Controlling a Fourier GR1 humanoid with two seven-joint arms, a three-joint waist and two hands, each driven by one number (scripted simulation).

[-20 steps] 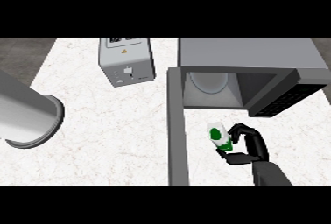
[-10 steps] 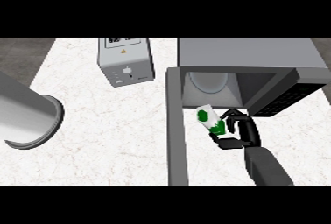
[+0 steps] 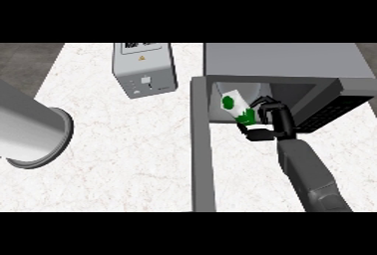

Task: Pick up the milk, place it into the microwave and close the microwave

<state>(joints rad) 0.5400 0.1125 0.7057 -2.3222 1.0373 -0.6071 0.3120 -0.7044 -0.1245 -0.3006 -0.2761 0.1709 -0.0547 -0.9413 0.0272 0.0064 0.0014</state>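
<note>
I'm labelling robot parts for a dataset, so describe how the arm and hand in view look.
The right hand is black, with blocky segmented fingers and a thumb. Its forearm is a dark grey, boxy, smooth shell widening toward the lower edge. No cables or markings show. The left hand is out of view.

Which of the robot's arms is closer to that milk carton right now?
The right. Its right hand is curled around the milk carton at the microwave opening. The left arm isn't visible.

White speckled stone table [image 3: 125,149] fills most of view. Dark grey floor [image 3: 26,60] past table's far-left corner. Grey boxy appliance [image 3: 144,69] with label and small controls stands near far edge. Large grey cylinder [image 3: 29,129] at left edge. Even flat light.
</note>
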